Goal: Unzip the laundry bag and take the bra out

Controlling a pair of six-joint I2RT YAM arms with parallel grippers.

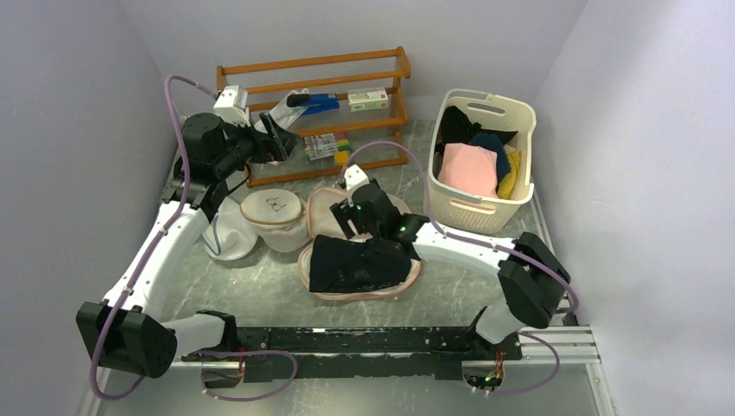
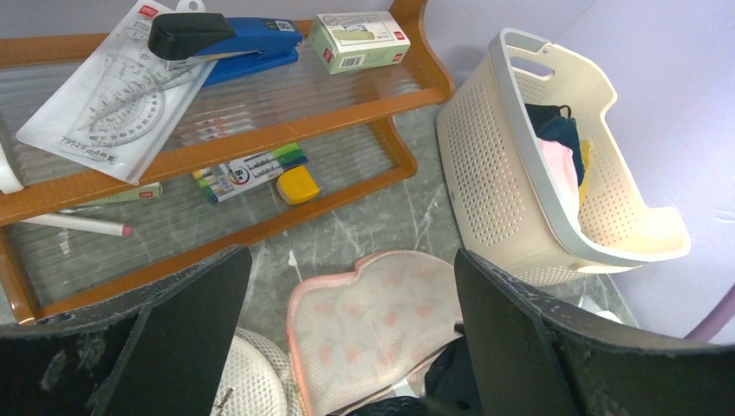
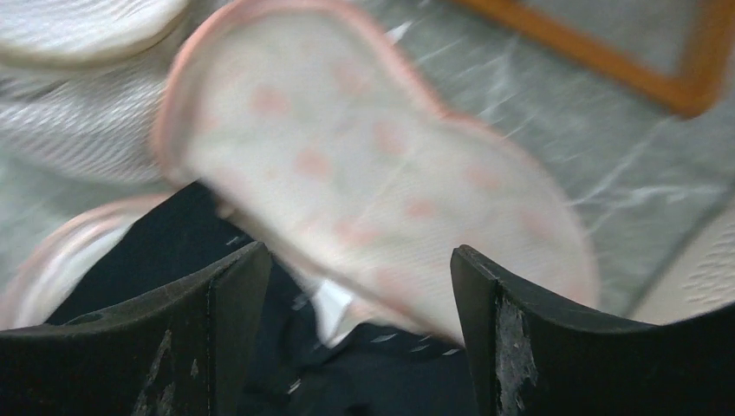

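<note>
The right jaws are standing wide apart with nothing pinched between them, hanging just over the laundry bag (image 3: 373, 165). We're guessing that's because they're lining up for a grab at the bra (image 1: 351, 264). The wrist view is blurry, so we can't say whether they're touching any cloth.

The bag is lying near the middle of the tabletop (image 1: 260, 295), already unzipped. Its top half is lying folded back toward the wooden shelf (image 1: 312, 62), showing a soft mesh lining with faint pink blotches and pink trim around the two-lobed edge. The bra is sitting on the lower half, black, limp and crumpled. We're thinking it'll drape and drag rather than lift in one tidy piece.

The left jaws are also gaping fully and holding nothing. They're parked high up by the shelf, probably just to be out of the way.

Just left of the bag, two round white mesh bags (image 1: 271, 212) are resting, and the nearer one is right beside the flap. Off to the right, a cream plastic basket (image 1: 485, 208) with perforated walls is holding folded clothes.
</note>
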